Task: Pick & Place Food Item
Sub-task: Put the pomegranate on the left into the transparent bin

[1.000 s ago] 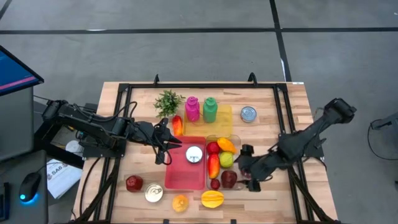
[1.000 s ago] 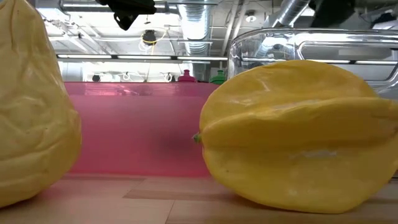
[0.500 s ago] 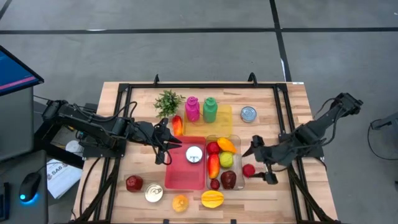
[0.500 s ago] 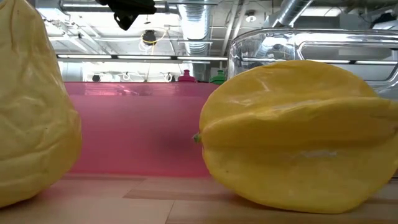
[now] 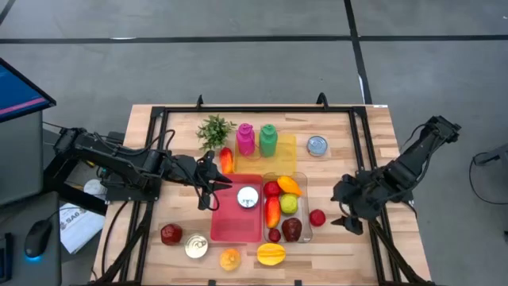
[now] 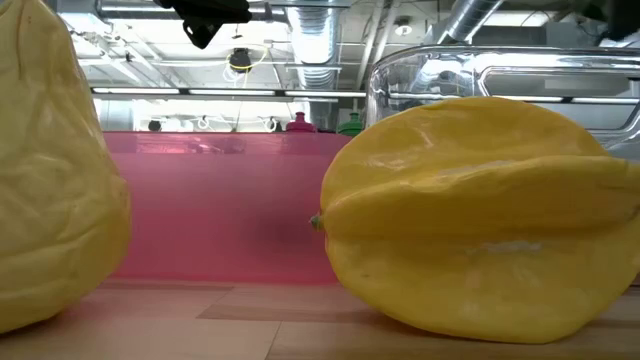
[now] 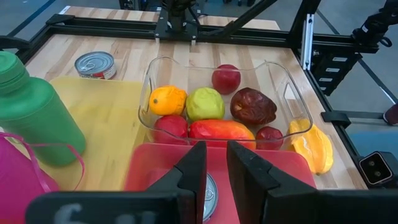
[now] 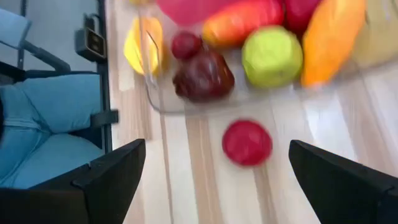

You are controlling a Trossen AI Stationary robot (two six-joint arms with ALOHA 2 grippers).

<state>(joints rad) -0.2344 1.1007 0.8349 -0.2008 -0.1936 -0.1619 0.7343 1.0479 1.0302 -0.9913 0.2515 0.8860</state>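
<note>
A round red fruit rests on the bare wood just right of the clear container, which holds several fruits: an orange one, a green one, red ones and a dark red one. My right gripper is open, right of the red fruit, with its fingers standing apart from it. My left gripper is slightly open above the left edge of the pink tray. A silver can sits on that tray.
Pink bottle and green bottle stand at the far side by a yellow tray, a plant and a can. Near edge: starfruit, an orange fruit, a can, a red apple. A person's leg is beyond the table.
My right gripper has drawn back from the container's near right corner toward the table's right edge. The red fruit now shows on the wood where the gripper stood and has stayed still for the last half second.
</note>
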